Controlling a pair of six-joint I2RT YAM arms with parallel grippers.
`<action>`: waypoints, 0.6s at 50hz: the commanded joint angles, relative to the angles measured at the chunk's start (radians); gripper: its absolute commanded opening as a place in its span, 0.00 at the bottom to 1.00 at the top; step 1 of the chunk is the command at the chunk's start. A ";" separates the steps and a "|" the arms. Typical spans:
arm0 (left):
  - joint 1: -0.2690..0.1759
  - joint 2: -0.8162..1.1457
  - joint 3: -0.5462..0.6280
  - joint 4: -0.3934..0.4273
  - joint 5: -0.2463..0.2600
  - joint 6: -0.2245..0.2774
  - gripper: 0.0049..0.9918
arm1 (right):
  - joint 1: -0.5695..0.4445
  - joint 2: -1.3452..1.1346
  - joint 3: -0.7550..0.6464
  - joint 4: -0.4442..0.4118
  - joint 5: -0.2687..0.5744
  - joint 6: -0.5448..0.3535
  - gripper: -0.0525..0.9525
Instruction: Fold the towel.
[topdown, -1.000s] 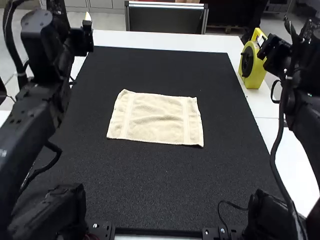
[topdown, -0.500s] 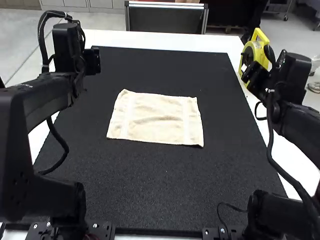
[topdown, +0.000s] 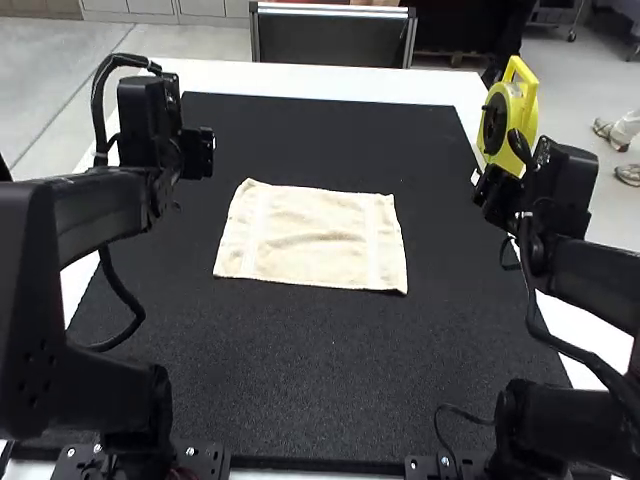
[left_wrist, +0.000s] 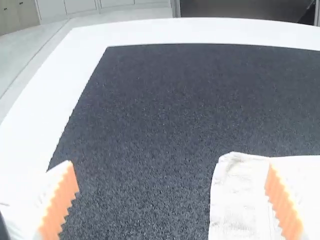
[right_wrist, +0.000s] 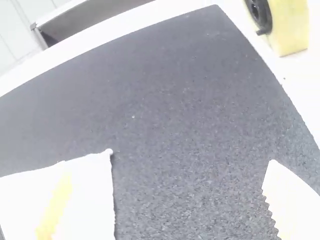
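Observation:
The cream towel (topdown: 312, 240) lies spread on the black mat, a little wrinkled, with its back left corner sticking out slightly. My left gripper (topdown: 198, 153) hangs left of and beyond the towel; in the left wrist view the left gripper (left_wrist: 171, 197) is open, one finger overlapping the towel (left_wrist: 235, 200) in the picture. Off the towel's right side, near the mat's right edge, is my right gripper (topdown: 492, 195). The right wrist view has the right gripper (right_wrist: 167, 200) open as well, with the towel (right_wrist: 95, 195) behind one finger.
The black mat (topdown: 330, 370) extends around the towel on all sides, bordered by white tabletop (topdown: 330, 78). A yellow reel-like object (topdown: 512, 115) stands at the table's right edge, just behind the right gripper.
Both arms have moved inward over the mat, the left one to the right, the right one to the left and nearer the view's bottom. The towel has stayed where it was.

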 joint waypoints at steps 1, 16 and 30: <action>0.057 0.007 -0.031 0.002 -0.007 -0.038 0.92 | 0.006 0.001 -0.016 0.018 0.052 -0.046 0.94; 0.106 0.007 -0.094 0.102 0.021 -0.027 0.97 | 0.076 0.085 -0.014 0.051 0.006 -0.102 0.94; 0.106 0.090 -0.105 0.189 0.084 -0.009 0.96 | 0.156 0.286 0.026 0.085 -0.073 -0.091 0.94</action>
